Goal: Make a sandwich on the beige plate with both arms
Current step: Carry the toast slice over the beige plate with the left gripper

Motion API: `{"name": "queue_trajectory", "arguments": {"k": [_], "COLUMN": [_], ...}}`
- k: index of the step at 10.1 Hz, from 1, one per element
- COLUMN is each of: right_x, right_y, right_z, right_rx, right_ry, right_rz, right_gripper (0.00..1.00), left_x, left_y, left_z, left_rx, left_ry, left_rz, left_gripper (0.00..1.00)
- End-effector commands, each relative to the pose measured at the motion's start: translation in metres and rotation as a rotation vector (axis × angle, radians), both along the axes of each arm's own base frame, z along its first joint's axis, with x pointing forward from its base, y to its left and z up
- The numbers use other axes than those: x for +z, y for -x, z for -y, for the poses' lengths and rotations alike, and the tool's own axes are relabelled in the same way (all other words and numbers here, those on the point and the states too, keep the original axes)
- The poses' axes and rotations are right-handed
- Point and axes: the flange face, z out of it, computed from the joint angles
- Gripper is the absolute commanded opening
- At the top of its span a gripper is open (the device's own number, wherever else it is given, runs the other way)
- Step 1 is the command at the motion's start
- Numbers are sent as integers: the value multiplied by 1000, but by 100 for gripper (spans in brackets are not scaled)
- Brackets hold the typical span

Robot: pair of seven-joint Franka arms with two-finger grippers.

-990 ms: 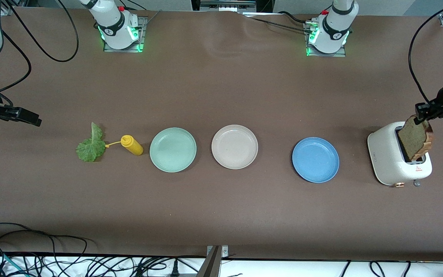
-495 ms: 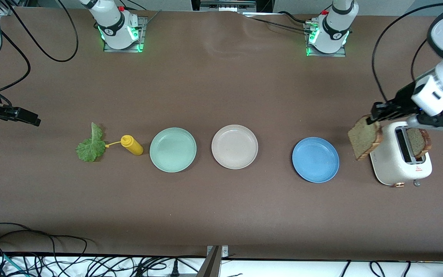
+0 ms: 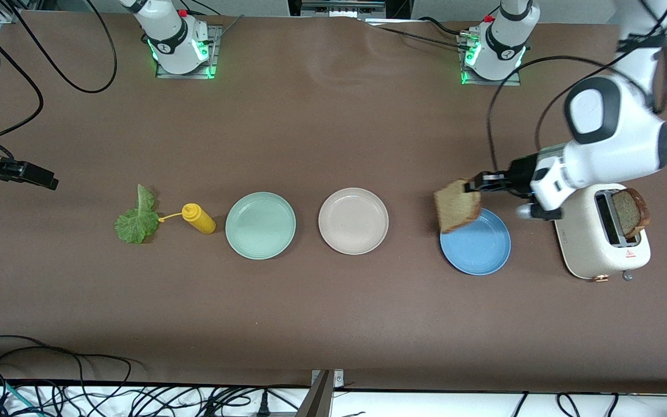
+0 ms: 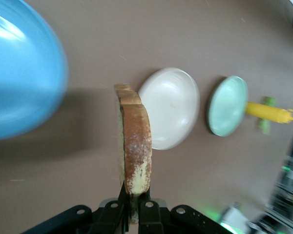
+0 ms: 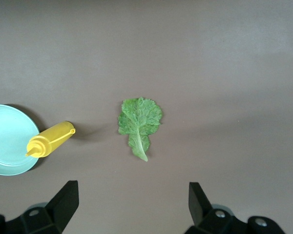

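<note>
While the beige plate [image 3: 353,220] sits bare between the green plate [image 3: 260,225] and blue plate [image 3: 475,240], the left end effector [image 3: 473,186] pinches a bread slice [image 3: 456,205] over the blue plate's rim. Another slice [image 3: 629,212] stands in the toaster [image 3: 582,243]. Waiting with fingers wide, the right end effector [image 5: 132,204] hangs over the lettuce [image 5: 139,121].

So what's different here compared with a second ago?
The left gripper, shut on a bread slice, lifted it out of the toaster and carried it toward the plates; it is now over the blue plate. The second slice stays in the toaster. The right gripper waits open above the lettuce; the beige plate is unchanged.
</note>
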Motion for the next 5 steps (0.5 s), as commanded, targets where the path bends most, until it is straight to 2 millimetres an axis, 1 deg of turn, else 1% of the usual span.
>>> {"name": "queue_trajectory", "arguments": {"k": [1, 2, 3, 4, 5], "right_x": [2, 2, 2, 2, 2], "right_y": [5, 5, 5, 5, 5], "right_z": [1, 1, 1, 1, 1], "right_rx": [9, 9, 9, 9, 9], "right_ry": [-20, -20, -20, -18, -18], "right_rz": [-3, -3, -3, -3, -3], "right_gripper": [100, 100, 100, 100, 100], "left_x": [-32, -40, -49, -59, -55], "left_y": [-23, -24, -23, -18, -24], "left_z": [36, 57, 88, 111, 133], "left_rx": [22, 23, 37, 46, 13], "left_ry": [108, 145, 209, 257, 270], "left_rz": [-44, -61, -92, -124, -102], "left_gripper": [0, 0, 0, 0, 0]}}
